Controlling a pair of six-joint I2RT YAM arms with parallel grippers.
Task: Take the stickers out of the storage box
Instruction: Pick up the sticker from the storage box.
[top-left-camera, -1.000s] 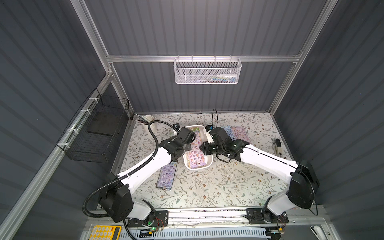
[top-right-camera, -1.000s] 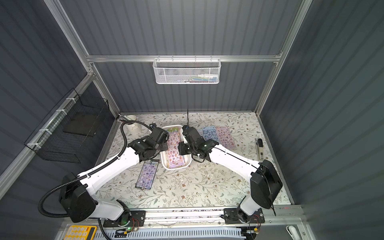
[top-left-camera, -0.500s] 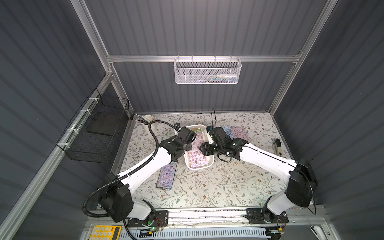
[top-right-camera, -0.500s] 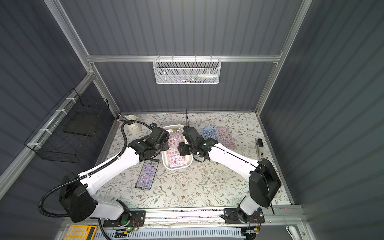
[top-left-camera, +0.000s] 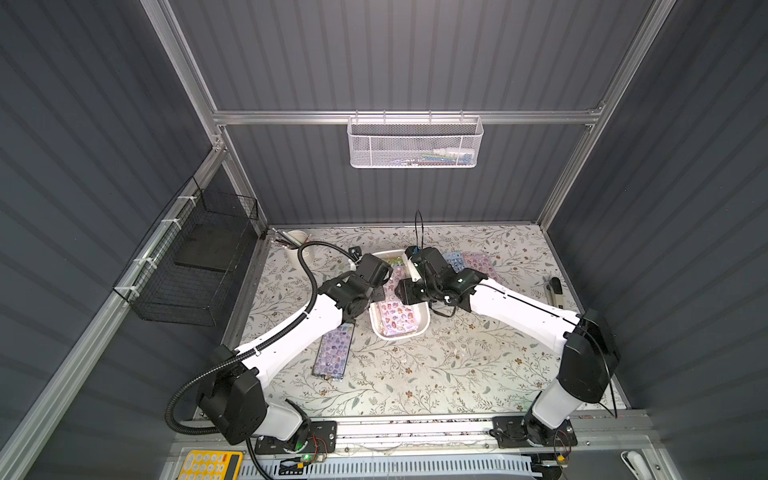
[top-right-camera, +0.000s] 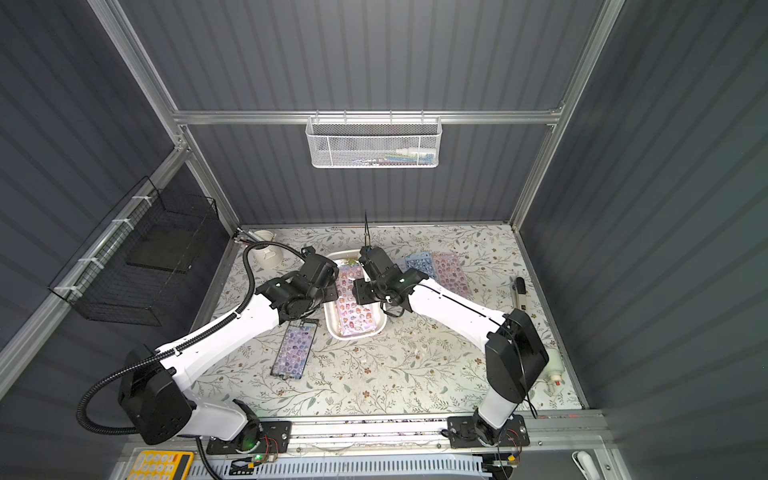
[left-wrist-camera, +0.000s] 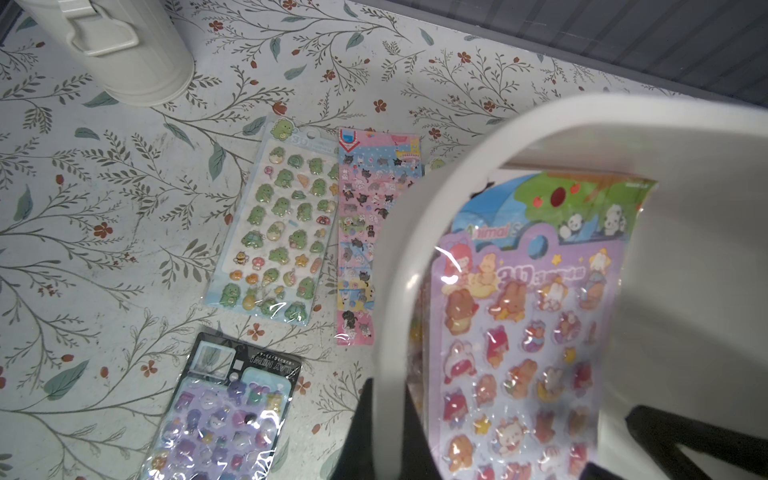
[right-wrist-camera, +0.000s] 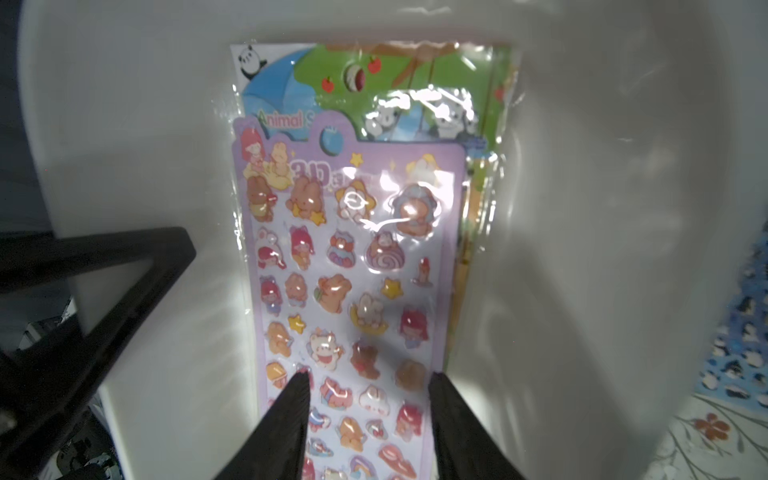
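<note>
The storage box (top-left-camera: 399, 334) is a shallow white tray in the middle of the table. My left gripper (left-wrist-camera: 390, 436) is shut on its left wall (left-wrist-camera: 395, 291), one finger inside and one outside. Stickers lie stacked in the box, a purple sheet (right-wrist-camera: 353, 270) over a green panda sheet (right-wrist-camera: 395, 83). My right gripper (right-wrist-camera: 369, 380) hangs open just above the purple sheet, holding nothing. Other stickers lie on the table: a green dinosaur sheet (left-wrist-camera: 282, 224), a pink cat sheet (left-wrist-camera: 365, 232), a black-edged purple sheet (top-left-camera: 334, 351), and a blue sheet (top-left-camera: 455, 262) and a pink sheet (top-left-camera: 478, 264) right of the box.
A cream cup (top-left-camera: 296, 241) with pens stands at the back left. A black wire basket (top-left-camera: 195, 266) hangs on the left wall and a white mesh basket (top-left-camera: 415, 143) on the back wall. A black tool (top-left-camera: 555, 291) lies at the right edge. A yellow calculator (top-left-camera: 212, 465) sits in front.
My right wrist has shifted slightly toward the back over the box. The left arm has kept its hold and place.
</note>
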